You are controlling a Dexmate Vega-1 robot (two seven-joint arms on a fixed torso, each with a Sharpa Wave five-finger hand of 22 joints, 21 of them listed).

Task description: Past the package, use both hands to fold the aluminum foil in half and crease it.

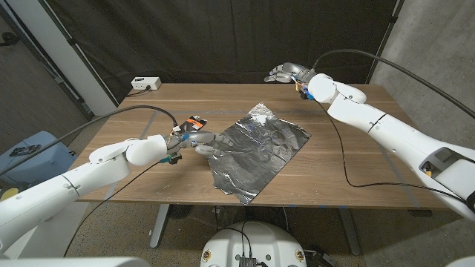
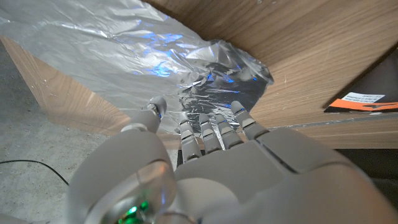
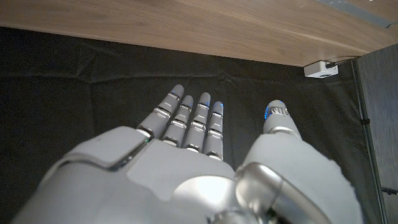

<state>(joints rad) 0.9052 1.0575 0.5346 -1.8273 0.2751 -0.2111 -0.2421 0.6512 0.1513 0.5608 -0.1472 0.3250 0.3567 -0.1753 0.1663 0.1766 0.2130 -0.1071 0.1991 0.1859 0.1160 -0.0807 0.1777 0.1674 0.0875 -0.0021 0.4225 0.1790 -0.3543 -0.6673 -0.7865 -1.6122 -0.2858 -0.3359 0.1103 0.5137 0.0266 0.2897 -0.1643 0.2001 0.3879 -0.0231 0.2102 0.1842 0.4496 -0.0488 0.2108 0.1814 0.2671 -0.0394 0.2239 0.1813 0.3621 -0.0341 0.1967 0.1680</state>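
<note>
Here the left hand (image 1: 199, 141) is open over the edge of the shiny crinkled silver foil sheet (image 1: 260, 152) on the brown wooden tabletop (image 1: 349, 167), while the right hand (image 1: 286, 73) hangs spread past the far edge.

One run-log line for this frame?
left hand: touching aluminum foil edge | right hand: open, at far table edge | foil: unfolded

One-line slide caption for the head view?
Left hand touches the crumpled aluminum foil beside the package; right hand open beyond the table's far edge.

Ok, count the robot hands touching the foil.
1. The left hand touches the foil at its left edge; the right hand hovers past the table's far edge, open.
</note>
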